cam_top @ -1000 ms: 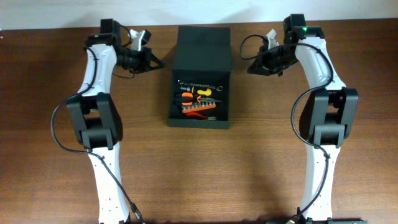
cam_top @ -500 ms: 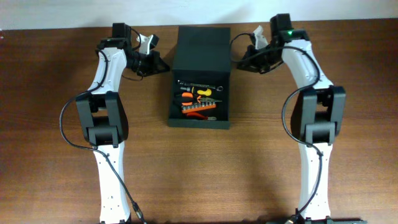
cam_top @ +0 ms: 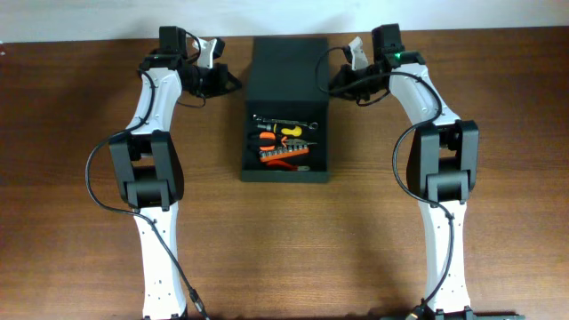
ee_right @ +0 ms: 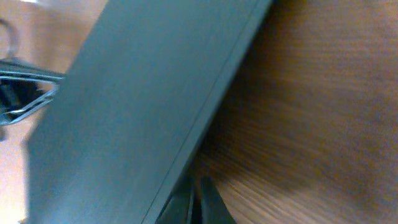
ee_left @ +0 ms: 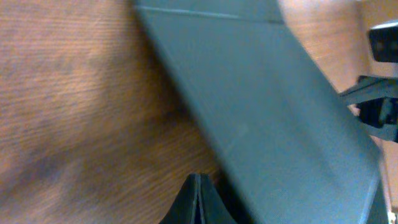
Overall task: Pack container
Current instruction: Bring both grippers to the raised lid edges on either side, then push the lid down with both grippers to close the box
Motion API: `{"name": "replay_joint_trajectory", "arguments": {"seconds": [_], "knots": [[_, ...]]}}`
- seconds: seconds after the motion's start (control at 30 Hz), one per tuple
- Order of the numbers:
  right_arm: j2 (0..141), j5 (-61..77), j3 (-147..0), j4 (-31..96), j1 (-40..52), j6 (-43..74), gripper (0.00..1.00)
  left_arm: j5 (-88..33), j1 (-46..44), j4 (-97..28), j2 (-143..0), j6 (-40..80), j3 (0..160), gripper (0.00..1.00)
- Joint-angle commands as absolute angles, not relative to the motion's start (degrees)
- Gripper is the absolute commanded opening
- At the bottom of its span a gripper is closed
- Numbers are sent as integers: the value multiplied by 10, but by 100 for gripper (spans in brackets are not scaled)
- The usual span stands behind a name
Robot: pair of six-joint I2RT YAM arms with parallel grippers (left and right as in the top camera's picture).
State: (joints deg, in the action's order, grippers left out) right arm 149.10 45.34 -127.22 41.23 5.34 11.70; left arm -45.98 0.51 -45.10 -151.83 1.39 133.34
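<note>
The container (cam_top: 286, 169) is a matte black box in the middle of the table, its flat hinged lid (cam_top: 288, 67) lying open at the back. Inside lie a wrench (cam_top: 283, 119), orange-handled tools (cam_top: 283, 133) and red pliers (cam_top: 283, 158). My left gripper (cam_top: 235, 86) is shut and empty, its tip at the lid's left edge; the lid crosses the middle and right of the left wrist view (ee_left: 273, 118). My right gripper (cam_top: 331, 89) is shut and empty at the lid's right edge, which shows in the right wrist view (ee_right: 137, 112).
The wooden table (cam_top: 284, 249) runs out around the box on all sides. A white wall edge (cam_top: 284, 18) lies just behind the lid. My two arms stand upright left and right of the box.
Both grippers have moved inward and back, from close beside the box to the two side edges of the open lid.
</note>
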Motion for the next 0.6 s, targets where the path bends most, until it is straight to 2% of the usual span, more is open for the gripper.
{"name": "replay_joint_trajectory", "arguments": {"seconds": [0.0, 0.23, 0.4, 0.57], "knots": [[1491, 571, -1269, 387, 56, 99, 4, -530, 3, -427, -1527, 18, 1332, 2], [1491, 598, -1269, 375, 49, 99, 4, -560, 11, -402, -1527, 32, 1332, 2], [1491, 598, -1269, 375, 48, 99, 4, -481, 26, -447, -1527, 35, 1332, 2], [1491, 602, -1269, 374, 48, 99, 4, -479, 32, -455, -1528, 34, 1331, 2]]}}
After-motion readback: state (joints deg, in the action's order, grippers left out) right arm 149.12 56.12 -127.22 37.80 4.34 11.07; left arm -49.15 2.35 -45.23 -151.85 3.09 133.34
